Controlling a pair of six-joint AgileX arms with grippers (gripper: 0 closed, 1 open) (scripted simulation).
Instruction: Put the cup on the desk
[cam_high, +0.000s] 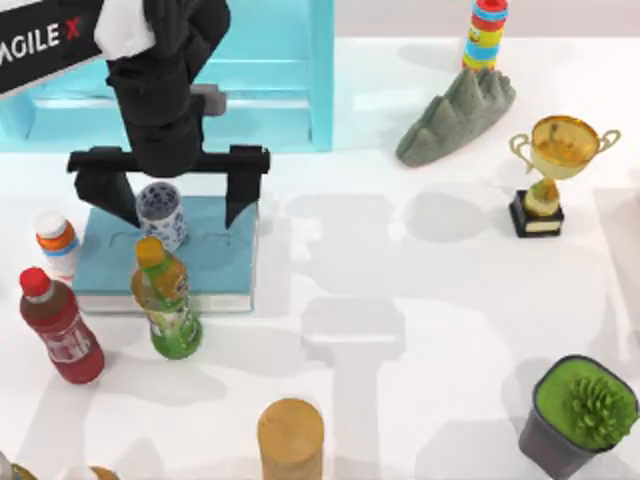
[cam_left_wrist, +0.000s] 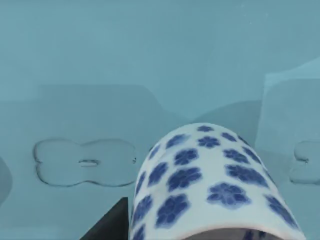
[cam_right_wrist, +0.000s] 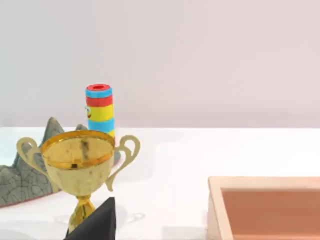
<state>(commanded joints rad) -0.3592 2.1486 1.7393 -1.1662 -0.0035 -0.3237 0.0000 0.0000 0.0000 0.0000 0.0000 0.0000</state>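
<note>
The cup, white with blue flowers, stands upright on a teal book at the left of the desk. My left gripper hangs over the book, open, its black fingers spread wide on either side of the cup without touching it. In the left wrist view the cup is close up against the teal book cover, with one dark fingertip beside it. A dark fingertip of my right gripper pokes into the right wrist view.
Red, green and white bottles crowd the book's front-left. A wooden cylinder, potted plant, golden trophy, grey rock, striped toy and light-blue cabinet ring the table. A wooden tray lies by the right arm.
</note>
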